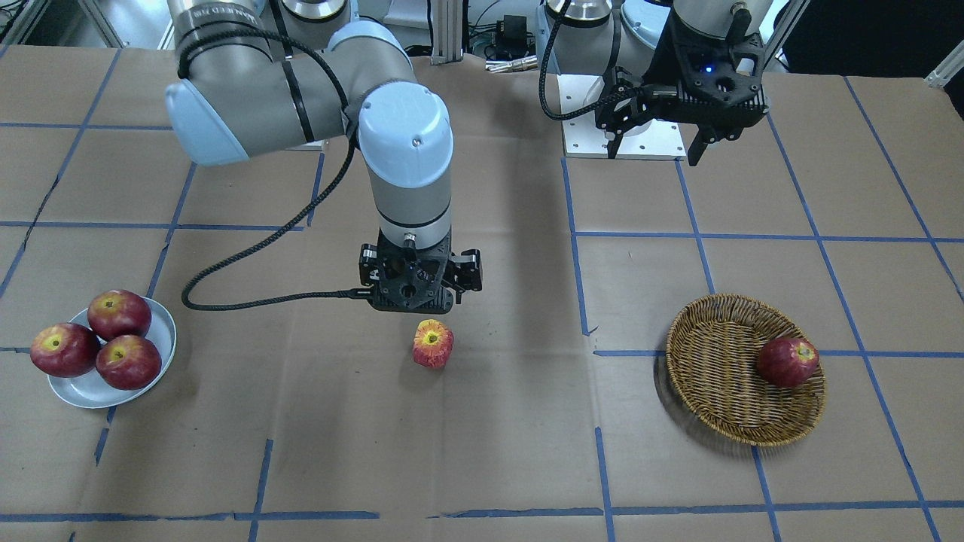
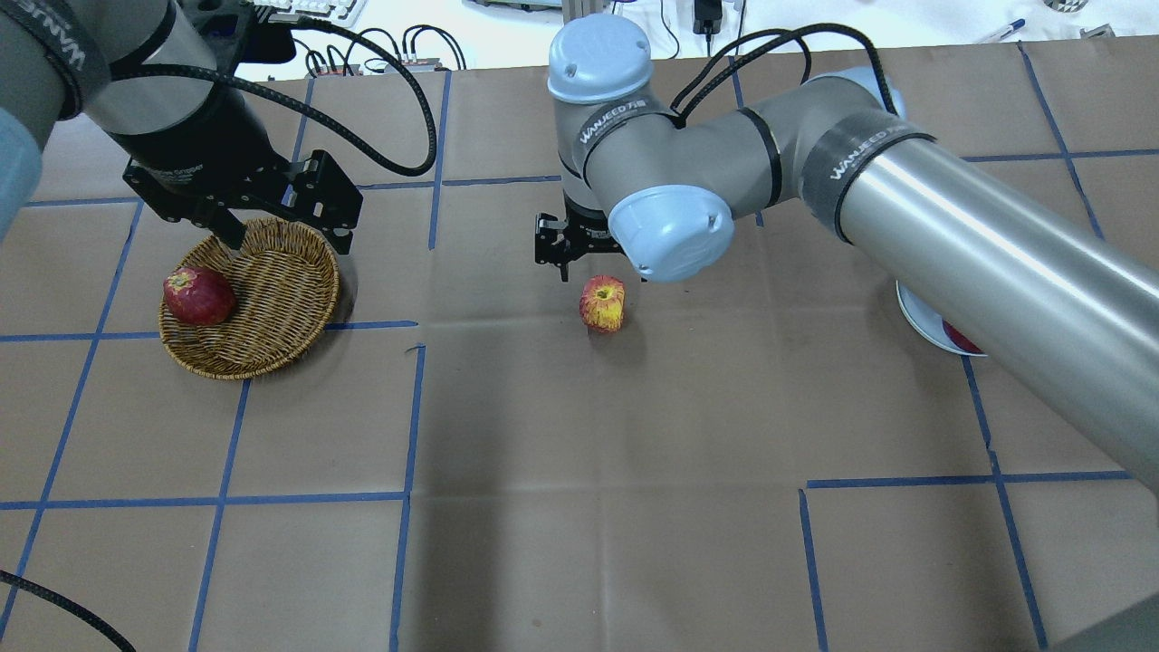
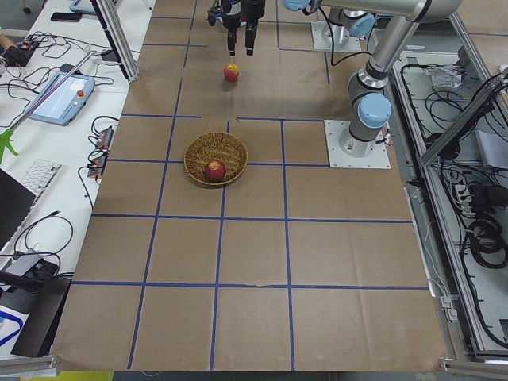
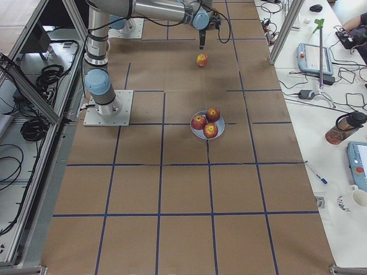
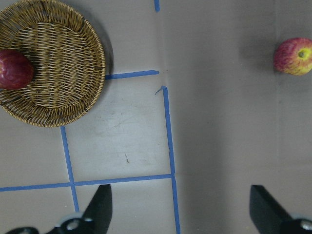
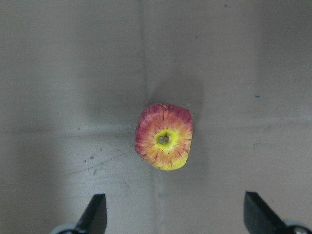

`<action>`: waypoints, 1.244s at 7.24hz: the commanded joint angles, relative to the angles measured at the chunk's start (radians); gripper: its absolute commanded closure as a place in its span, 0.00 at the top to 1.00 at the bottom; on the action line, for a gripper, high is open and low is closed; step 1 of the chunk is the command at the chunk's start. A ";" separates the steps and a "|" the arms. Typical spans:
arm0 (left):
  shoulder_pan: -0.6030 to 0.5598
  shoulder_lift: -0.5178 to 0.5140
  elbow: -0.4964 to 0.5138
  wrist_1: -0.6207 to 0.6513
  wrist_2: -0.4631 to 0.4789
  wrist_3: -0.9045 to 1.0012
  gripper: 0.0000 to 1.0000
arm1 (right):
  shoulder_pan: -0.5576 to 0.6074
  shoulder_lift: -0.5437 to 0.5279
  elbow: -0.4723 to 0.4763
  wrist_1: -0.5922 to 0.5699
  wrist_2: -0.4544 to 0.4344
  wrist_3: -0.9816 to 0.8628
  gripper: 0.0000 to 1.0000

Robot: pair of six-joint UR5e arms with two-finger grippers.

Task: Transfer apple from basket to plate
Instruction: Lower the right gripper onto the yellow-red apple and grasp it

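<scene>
Apple (image 1: 433, 344) out of the basket (image 1: 719, 410), standing stem-up on the bare worktop (image 1: 489, 452) between basket and plate (image 1: 81, 391), well apart from both. My right hand (image 6: 174, 217) hovers directly above it, fingers spread wide, gripping nothing. Left hand (image 5: 180, 195) hangs open and empty near the basket. I judge the job roughly half done. What is left is to pick the apple up, carry it across and set it on a plate crowded with three darker apples (image 1: 119, 315).
</scene>
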 commanded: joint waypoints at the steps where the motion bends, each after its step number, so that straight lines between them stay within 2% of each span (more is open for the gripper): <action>1: 0.000 0.002 0.001 0.000 -0.001 0.002 0.99 | 0.002 0.072 0.086 -0.211 -0.005 0.005 1.00; 3: 0.005 0.027 0.001 -0.010 0.015 0.001 0.99 | 0.005 0.115 0.086 -0.234 -0.005 0.007 1.00; 4: 0.037 0.037 0.004 -0.015 0.015 -0.001 0.99 | 0.005 0.125 0.086 -0.234 -0.004 0.007 0.94; 6: 0.063 0.046 0.001 -0.017 0.012 0.001 0.99 | 0.005 0.126 0.089 -0.235 -0.005 0.005 0.60; 8: 0.069 0.054 0.000 -0.021 0.012 0.001 0.99 | -0.004 0.122 0.078 -0.232 -0.023 0.001 0.46; 9: 0.075 0.057 0.000 -0.020 0.013 -0.001 0.99 | -0.020 0.102 0.071 -0.227 -0.034 -0.010 0.46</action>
